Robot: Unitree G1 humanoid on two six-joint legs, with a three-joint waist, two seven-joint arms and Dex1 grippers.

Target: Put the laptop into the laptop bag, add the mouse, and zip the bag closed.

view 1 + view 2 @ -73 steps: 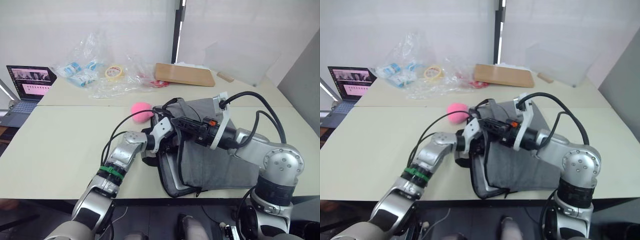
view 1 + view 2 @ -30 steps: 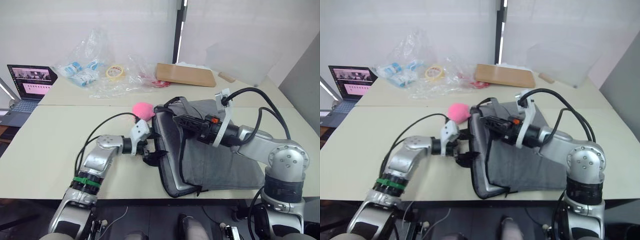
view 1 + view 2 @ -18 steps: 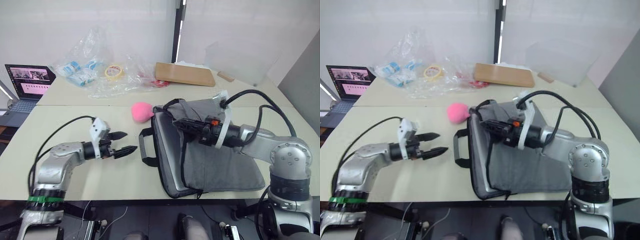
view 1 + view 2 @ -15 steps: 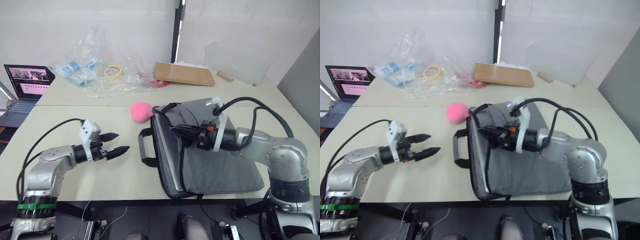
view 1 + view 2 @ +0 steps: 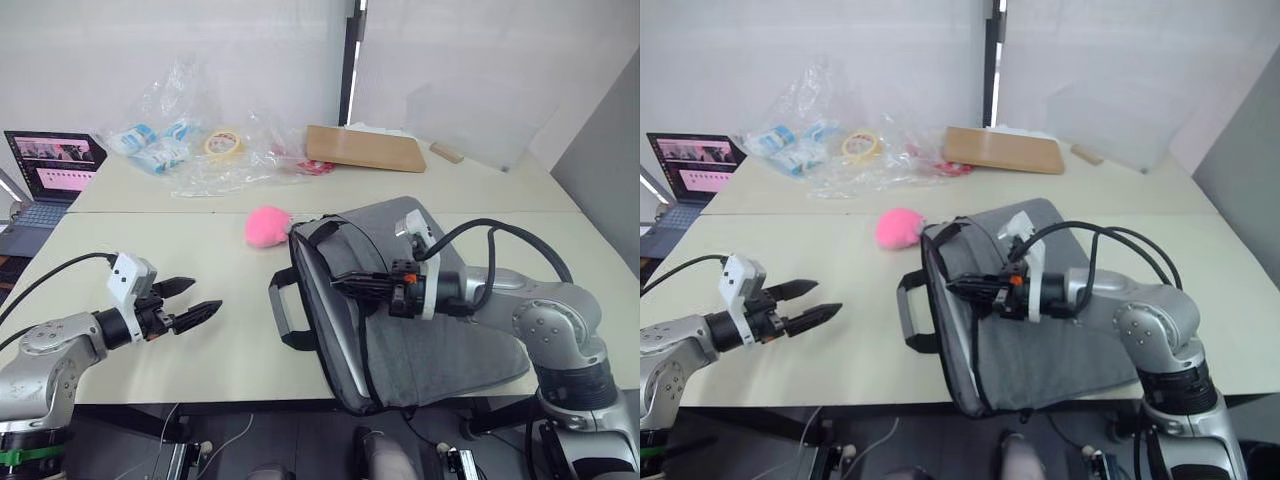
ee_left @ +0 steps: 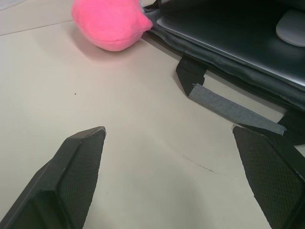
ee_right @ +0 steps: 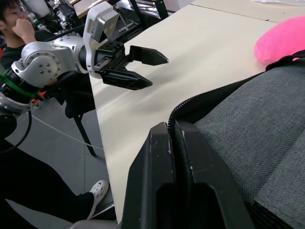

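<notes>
Grey laptop bag (image 5: 430,330) holds one laptop (image 6: 228,38), one mouse (image 6: 291,28).

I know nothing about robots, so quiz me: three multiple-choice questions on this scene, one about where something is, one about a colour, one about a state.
1. Where is the mouse?
A. inside the laptop bag
B. beside the tape roll
C. on the floor

2. What colour is the fluffy ball beside the laptop bag?
A. blue
B. pink
C. green

3. How do the left gripper jaws stand?
A. shut on the mouse
B. shut on a handle
C. open, holding nothing

Answers: 1 A, it lies on the laptop within the bag's open mouth. 2 B, plainly pink. 3 C, its two fingers are spread over bare table.
</notes>
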